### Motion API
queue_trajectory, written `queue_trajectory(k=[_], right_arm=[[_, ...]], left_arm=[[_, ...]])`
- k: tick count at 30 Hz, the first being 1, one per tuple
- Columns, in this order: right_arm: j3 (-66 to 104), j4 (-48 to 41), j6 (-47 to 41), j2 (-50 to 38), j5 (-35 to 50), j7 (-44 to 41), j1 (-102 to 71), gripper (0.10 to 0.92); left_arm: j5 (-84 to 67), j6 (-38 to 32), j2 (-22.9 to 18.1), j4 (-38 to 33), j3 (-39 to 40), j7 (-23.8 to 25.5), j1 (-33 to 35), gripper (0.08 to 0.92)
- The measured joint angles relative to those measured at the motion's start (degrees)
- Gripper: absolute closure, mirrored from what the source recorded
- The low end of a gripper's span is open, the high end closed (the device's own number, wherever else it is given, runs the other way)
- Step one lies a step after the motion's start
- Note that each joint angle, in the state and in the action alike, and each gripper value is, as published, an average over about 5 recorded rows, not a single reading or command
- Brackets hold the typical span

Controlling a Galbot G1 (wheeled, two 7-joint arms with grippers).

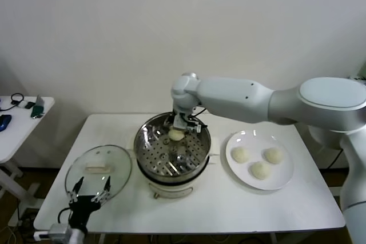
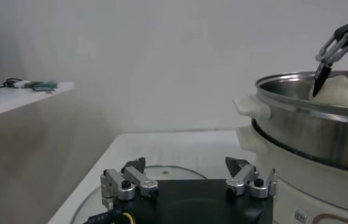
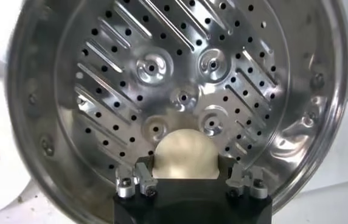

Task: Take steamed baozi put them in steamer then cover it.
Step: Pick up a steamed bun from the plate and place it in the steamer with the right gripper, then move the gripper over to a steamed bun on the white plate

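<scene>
1. Fingers of your right gripper are closed partway on one steamed baozi, held over the far part of the steamer; in the head view the bun shows just below the wrist.
2. You cannot see from the right wrist view where the pads meet the dough, since the gripper body cuts off the bun's lower edge. Whether the bun touches the perforated floor cannot be told.
3. The held bun looks smooth, cream-white and domed; from the left wrist view its top rises above the steamer rim.
4. The steamer is a shiny steel basket with holes and slots in its floor, sitting on a cream-white cooker base mid-table.
5. Three more baozi lie on a white plate to your right of the steamer.
6. Your left gripper waits with its jaws spread wide and empty, at the near edge of the cover, which lies flat on the table left of the steamer.
</scene>
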Motion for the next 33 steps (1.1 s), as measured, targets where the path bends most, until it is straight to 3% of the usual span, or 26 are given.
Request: queue_trajectory(k=[4, 9, 13, 20, 27, 33], right_arm=[[0.1, -1.0, 0.7, 0.3, -0.4, 0.6, -0.6, 0.327], [0.7, -1.3, 1.4, 0.0, -0.2, 2.0, -0.6, 0.226], [0.2, -0.1, 1.6, -1.2, 2.9, 1.9, 1.5, 0.205], [-3.8, 3.8, -1.5, -5.8, 18.7, -2.7, 10.5, 0.202], [-10.9, 8.1, -11.7, -14.1, 38.2, -5.8, 20.7, 0.203], [-17.0, 12.0, -21.0, -22.5, 46.1, -5.7, 24.9, 0.203]], left_arm=[[0.1, 0.0, 0.0, 0.0, 0.1, 0.0, 0.1, 0.177], [0.1, -0.2, 0.0, -0.3, 0.4, 0.1, 0.1, 0.177], [0.2, -0.3, -0.1, -0.7, 0.5, 0.1, 0.4, 0.177], [0.7, -0.4, -0.4, -1.4, 0.9, 0.1, 0.8, 0.177], [0.9, -0.2, -0.4, -2.2, 1.1, 0.2, 1.2, 0.177], [0.8, -0.2, -0.2, -2.7, 1.2, 0.2, 1.2, 0.177]])
